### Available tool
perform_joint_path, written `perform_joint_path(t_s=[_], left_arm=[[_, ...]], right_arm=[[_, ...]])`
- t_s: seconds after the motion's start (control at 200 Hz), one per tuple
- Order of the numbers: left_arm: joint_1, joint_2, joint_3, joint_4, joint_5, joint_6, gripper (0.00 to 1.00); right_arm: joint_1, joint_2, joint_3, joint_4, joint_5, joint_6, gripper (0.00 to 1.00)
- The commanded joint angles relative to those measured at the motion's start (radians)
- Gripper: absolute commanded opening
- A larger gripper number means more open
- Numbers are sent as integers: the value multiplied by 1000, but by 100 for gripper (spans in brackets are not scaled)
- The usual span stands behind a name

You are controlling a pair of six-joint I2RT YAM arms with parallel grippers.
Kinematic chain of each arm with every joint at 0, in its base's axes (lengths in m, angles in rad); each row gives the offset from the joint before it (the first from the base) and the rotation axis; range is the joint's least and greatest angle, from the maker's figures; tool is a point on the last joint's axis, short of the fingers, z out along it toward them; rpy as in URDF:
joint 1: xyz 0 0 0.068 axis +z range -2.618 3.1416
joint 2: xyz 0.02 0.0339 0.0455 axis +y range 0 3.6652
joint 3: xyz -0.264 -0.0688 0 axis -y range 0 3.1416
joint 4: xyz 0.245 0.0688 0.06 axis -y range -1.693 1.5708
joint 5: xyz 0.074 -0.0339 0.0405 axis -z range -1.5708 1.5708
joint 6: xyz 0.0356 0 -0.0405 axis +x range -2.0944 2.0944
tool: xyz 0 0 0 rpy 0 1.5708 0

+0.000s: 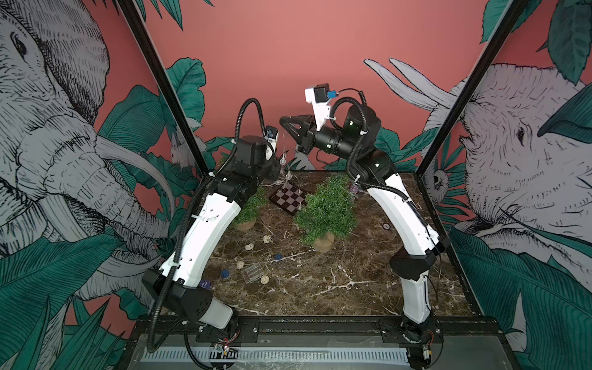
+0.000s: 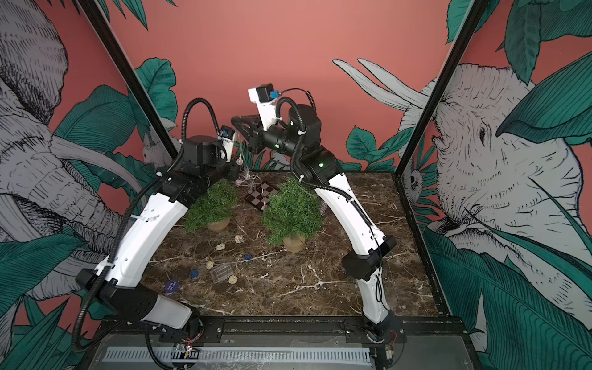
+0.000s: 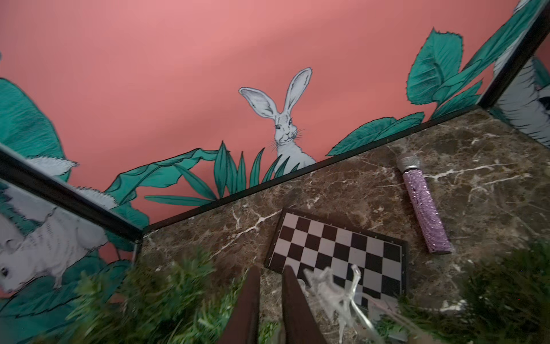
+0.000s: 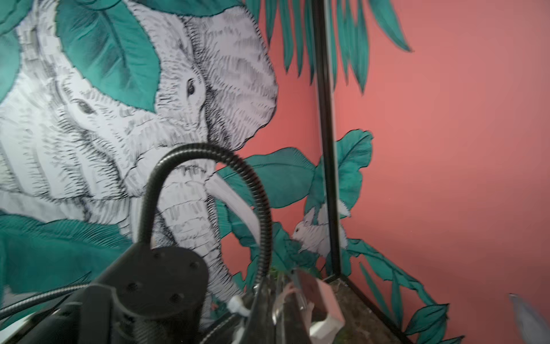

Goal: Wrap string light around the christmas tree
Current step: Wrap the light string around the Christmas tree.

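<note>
Two small green Christmas trees on wooden stubs stand on the marble table (image 1: 320, 282): one in the middle (image 1: 326, 211), one (image 1: 251, 205) half hidden behind my left arm. My right gripper (image 1: 283, 122) is raised near the back wall, shut on the string light (image 1: 283, 160). Its thin wire and clear bulbs hang from the tip down towards the chessboard (image 1: 288, 198). My left gripper (image 3: 270, 269) is raised too, partly hidden in both top views. Its fingers (image 3: 293, 297) stand a narrow gap apart with a pale bit of string low between them. Blurred bulbs (image 3: 330, 293) hang just beside them.
A purple glitter microphone (image 3: 424, 208) lies beyond the chessboard near the back edge. Wicker balls (image 1: 266, 238), blue balls (image 1: 278, 257), a clear ribbed box (image 1: 253, 272) and a purple disc (image 1: 204, 284) are scattered on the front left. Printed pink walls enclose the table.
</note>
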Motion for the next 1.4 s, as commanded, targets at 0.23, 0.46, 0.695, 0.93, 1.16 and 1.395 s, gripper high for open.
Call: perform_joint_path(t_s=[0.23, 0.46, 0.695, 0.93, 1.16, 1.395], left_arm=[[3, 148, 182, 151, 331, -113, 0], [4, 303, 358, 66, 428, -136, 36], [3, 250, 295, 19, 465, -113, 65], [3, 70, 19, 71, 495, -123, 67], [-14, -91, -153, 101, 478, -127, 66], [-123, -201, -228, 83, 421, -101, 66]], right_arm=[[-107, -3, -51, 245, 263, -181, 0], [-227, -8, -33, 205, 318, -226, 0], [-318, -60, -112, 164, 357, -233, 0], [-358, -196, -292, 158, 426, -321, 0], [-421, -266, -253, -86, 508, -371, 0], [-421, -511, -496, -90, 574, -420, 0]])
